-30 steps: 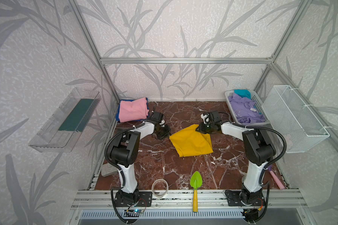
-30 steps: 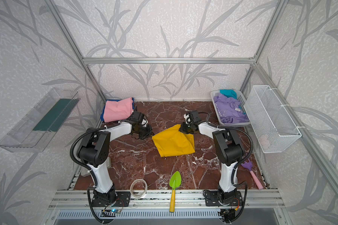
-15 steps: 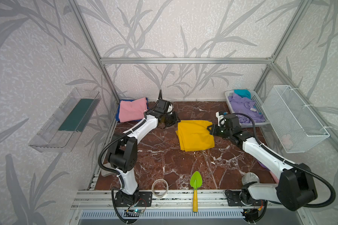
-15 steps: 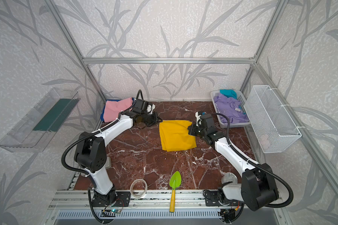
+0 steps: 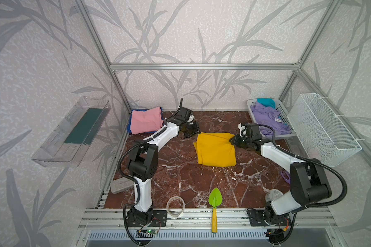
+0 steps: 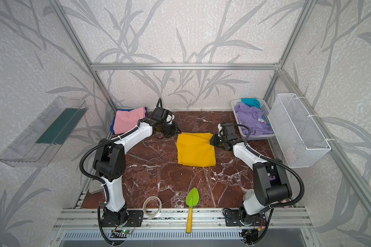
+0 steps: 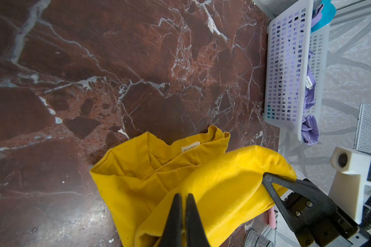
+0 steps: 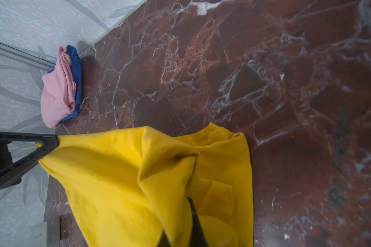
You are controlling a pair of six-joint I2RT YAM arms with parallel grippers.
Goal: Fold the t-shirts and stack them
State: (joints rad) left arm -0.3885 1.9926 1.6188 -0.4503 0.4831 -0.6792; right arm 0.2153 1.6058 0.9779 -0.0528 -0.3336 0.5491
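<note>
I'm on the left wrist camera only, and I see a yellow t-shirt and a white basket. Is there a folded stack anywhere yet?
Observer: Yes. A pink t-shirt lies on a blue t-shirt in the far left corner of the table.
Operator: How much of the yellow one is off the table?
Observer: In both top views much of the yellow t-shirt is lifted. Only its far corners are pinched, in the shut jaws of the left gripper and right gripper.
Operator: Anything near the front edge?
Observer: A green trowel lies there beside a clear tape roll.
</note>
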